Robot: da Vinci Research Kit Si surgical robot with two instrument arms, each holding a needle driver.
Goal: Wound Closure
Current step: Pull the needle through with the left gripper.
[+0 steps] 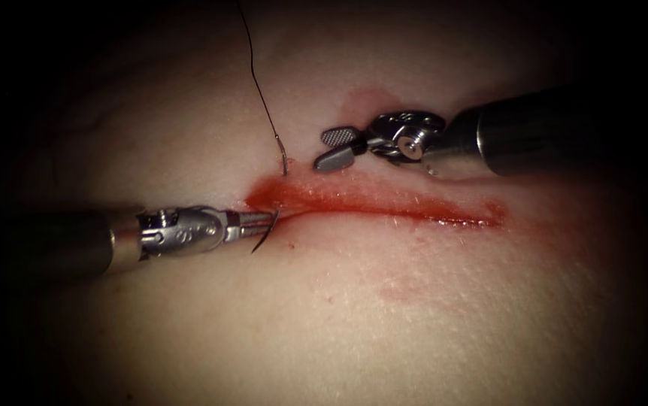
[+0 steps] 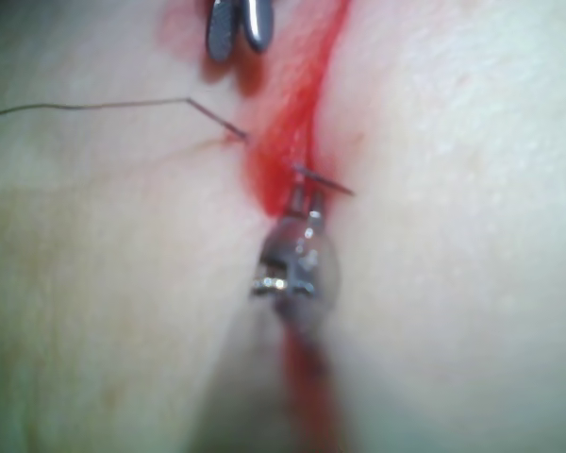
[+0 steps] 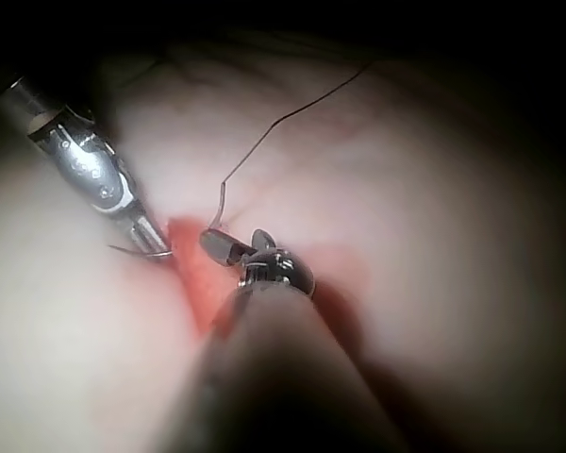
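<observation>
1. Gripping the needle [image 1: 262, 237] with my left tool [image 1: 267, 219], jaws closed on it near the pointed end, which pokes out below the jaws at the left end of the cut [image 1: 384, 207].
2. The needle passes under the tissue [image 1: 414, 323] here: its tail end [image 1: 282, 156] stands out of the skin just above the cut's left end, its tip side comes out below the cut where I hold it. So it is in the tissue, mid-curve buried.
3. My guess is I hold near the tip because that is the only free part on this side.
4. Thread [image 1: 258, 83] runs from the tail end up and away over the tissue, slack, held by neither tool.
5. My right tool [image 1: 335, 149] hovers just above the cut, near the tail end, jaws apart, holding nothing. Likely parked close so it stays clear of the needle yet within reach.
6. Red fluid [image 1: 316, 194] pools along the cut, thickest at the left end around my left jaws.
7. Left wrist view: left tool [image 2: 304, 200] clamped on the needle [image 2: 323, 179], thread [image 2: 94, 105] trailing off.
8. Right wrist view: right tool [image 3: 228, 245] open beside the thread [image 3: 283, 118].
</observation>
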